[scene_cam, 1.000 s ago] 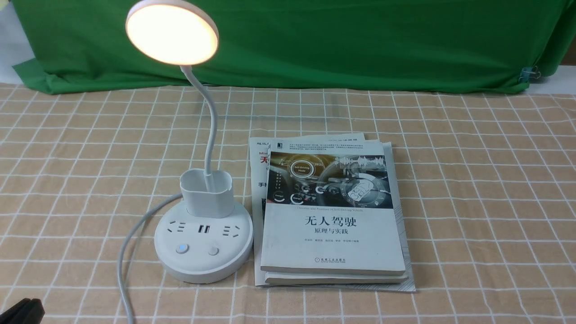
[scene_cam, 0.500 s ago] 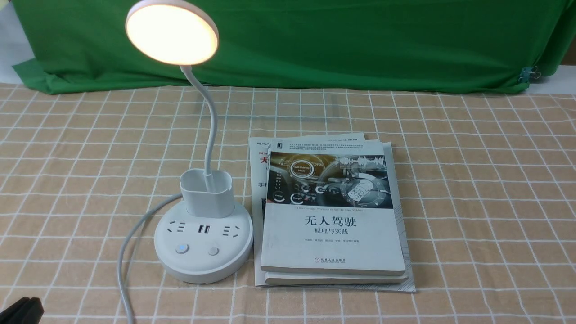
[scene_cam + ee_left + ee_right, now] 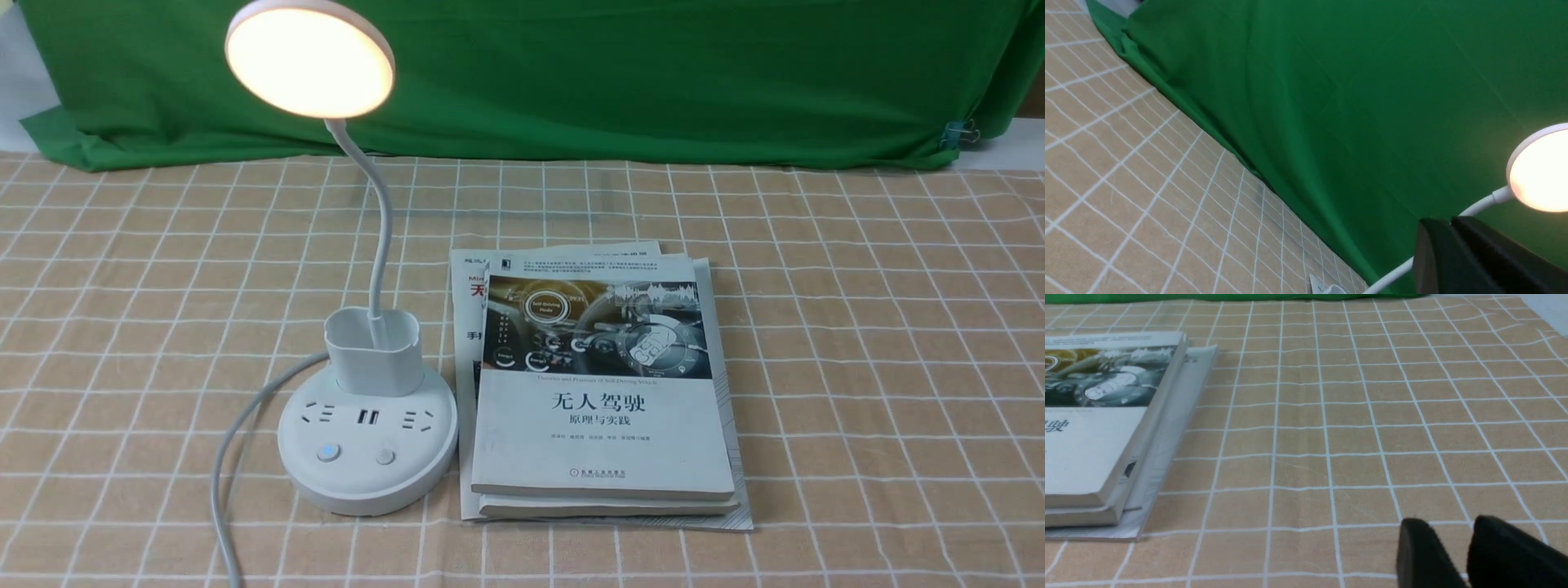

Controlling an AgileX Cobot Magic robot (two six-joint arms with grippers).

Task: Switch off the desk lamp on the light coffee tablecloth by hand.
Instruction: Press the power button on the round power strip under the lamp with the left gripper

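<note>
Left gripper (image 3: 1453, 223) gone from front view's lower-left corner; jaws pressed together, empty. Right gripper (image 3: 1457, 527) jaws narrowly parted, empty, over light coffee tablecloth (image 3: 1306, 416). Desk lamp (image 3: 367, 445) lit.

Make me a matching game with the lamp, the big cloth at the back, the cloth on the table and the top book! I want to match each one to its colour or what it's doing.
Things
1. desk lamp
2. backdrop cloth
3. tablecloth
4. top book

Descriptions
A. tan with thin white grid lines
B. lying on top of another book
C. switched on, head glowing
D. plain green

Pairs: 1-C, 2-D, 3-A, 4-B
</note>
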